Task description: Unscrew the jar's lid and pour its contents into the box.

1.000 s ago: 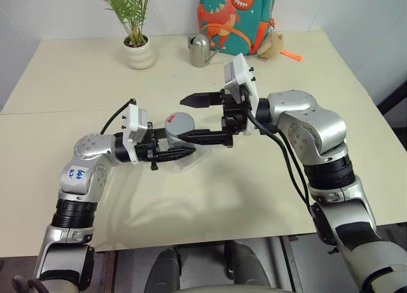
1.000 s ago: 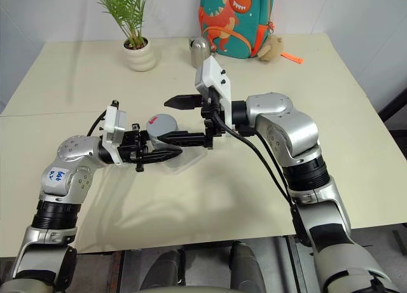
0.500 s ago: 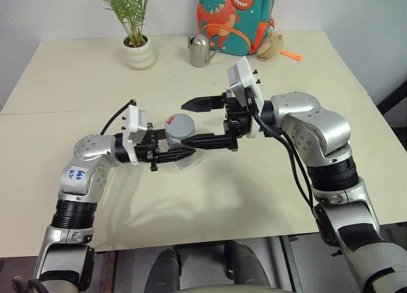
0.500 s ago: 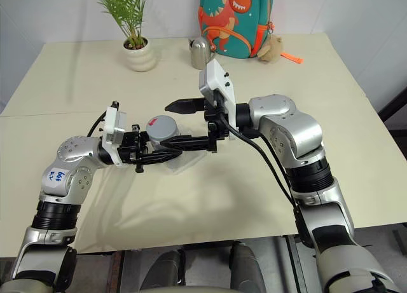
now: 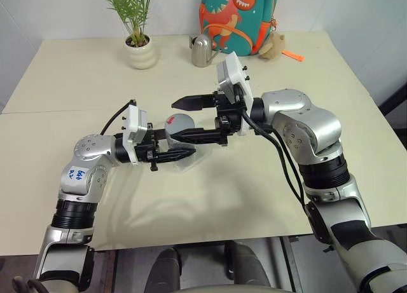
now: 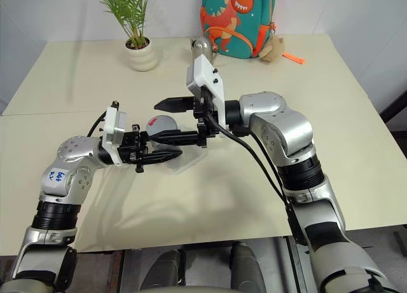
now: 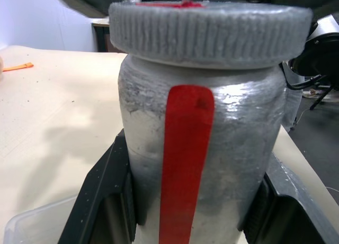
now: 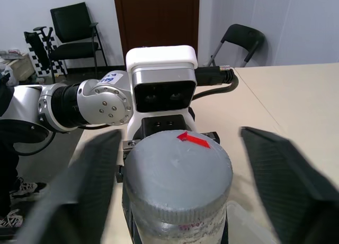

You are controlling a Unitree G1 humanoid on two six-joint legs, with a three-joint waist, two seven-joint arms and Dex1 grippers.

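The jar [image 7: 201,164], frosted with a red strip down its side, stands upright in my left gripper [image 5: 181,150], which is shut on its body well above the table. The grey lid [image 5: 180,122] with a red mark sits on the jar. My right gripper [image 5: 173,120] reaches in level from the right and is open. One finger is on the far side of the lid and one on the near side, with a gap on each side in the right wrist view. The clear box [image 5: 192,163] lies on the table under the jar. The contents are hidden.
A potted plant [image 5: 138,48], a silver watering can [image 5: 202,50], a dinosaur backpack [image 5: 236,16] and a plush toy [image 5: 275,46] stand along the table's far edge. An orange object [image 5: 291,54] lies beside the toy.
My right gripper has edged toward my left hand, so its fingers reach further past the lid. The left gripper and the jar have stayed still.
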